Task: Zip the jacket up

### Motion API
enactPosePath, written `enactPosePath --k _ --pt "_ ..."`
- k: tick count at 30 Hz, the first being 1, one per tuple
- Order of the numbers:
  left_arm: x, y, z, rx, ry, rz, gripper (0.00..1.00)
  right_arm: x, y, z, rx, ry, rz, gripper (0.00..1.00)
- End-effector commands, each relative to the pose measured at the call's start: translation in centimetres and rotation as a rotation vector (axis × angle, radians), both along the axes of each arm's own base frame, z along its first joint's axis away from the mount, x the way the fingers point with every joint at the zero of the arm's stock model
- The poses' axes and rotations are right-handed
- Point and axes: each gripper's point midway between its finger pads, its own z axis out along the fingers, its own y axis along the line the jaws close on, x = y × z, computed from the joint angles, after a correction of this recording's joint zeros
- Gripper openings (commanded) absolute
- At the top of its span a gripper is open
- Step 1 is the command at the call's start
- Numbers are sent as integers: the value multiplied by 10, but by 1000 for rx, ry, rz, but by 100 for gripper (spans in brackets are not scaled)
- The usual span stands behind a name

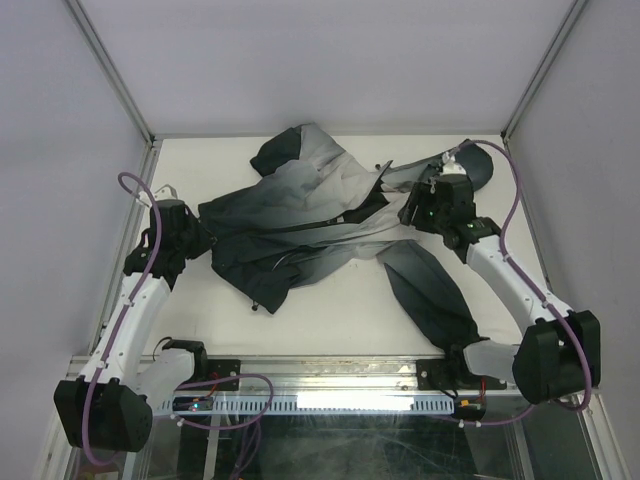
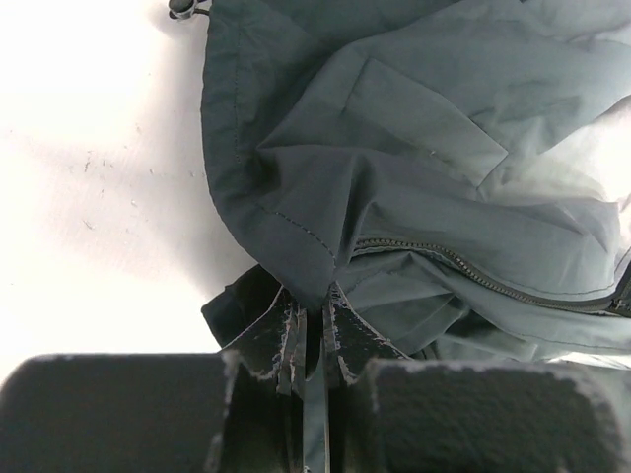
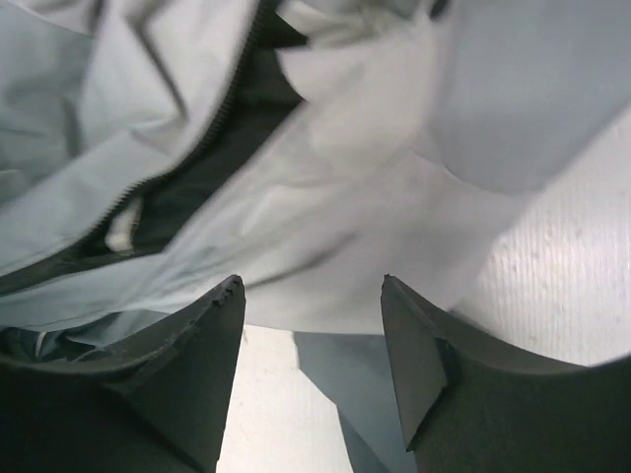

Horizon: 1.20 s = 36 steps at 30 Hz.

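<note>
**A:** Item one, the jacket (image 1: 320, 215). Where was it?

**B:** It lay crumpled across the middle and far part of the white table (image 1: 340, 330). The cloth was light grey fading to dark teal. One dark sleeve (image 1: 430, 285) trailed toward the base of the right arm.

**A:** Handling?

**B:** I judged it soft, light and limp. The cloth looked thin and rather slick, so it would bunch and slide rather than keep a shape. It was not fragile.

**A:** Holds?

**B:** The left gripper (image 2: 311, 330) was pinched closed on a fold of dark hem, just at the lower end of the zipper (image 2: 473, 274). That made a sound anchor. The right gripper (image 3: 314, 286) had its jaws apart with nothing between them, above pale cloth beside the open teeth. The slider would be the place to take hold (I could not pick it out, and it was possibly under a fold).

**A:** Surface and room?

**B:** The table was flat, matt and faintly scuffed, so the cloth should drag easily. Pale walls (image 1: 330, 60) closed in three sides. The trailing sleeve lay near the right arm and might snag.
</note>
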Motion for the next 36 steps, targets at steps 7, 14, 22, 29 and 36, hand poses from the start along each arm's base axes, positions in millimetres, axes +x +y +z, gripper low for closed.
enactPosePath --k 7,14,22,29,36 --pt "9 10 25 -5 -141 68 0 51 103 91 -39 -264 339 60" --pt "9 15 27 24 -152 81 0 95 132 38 -109 -39 362 58" --pt "6 25 33 56 -173 121 0 66 82 -18 -198 175 290 58" --pt "6 28 36 70 -179 125 0 11 27 -31 -91 189 140 60" --pt "4 26 33 75 -167 111 0 -19 23 -70 23 220 91 61"
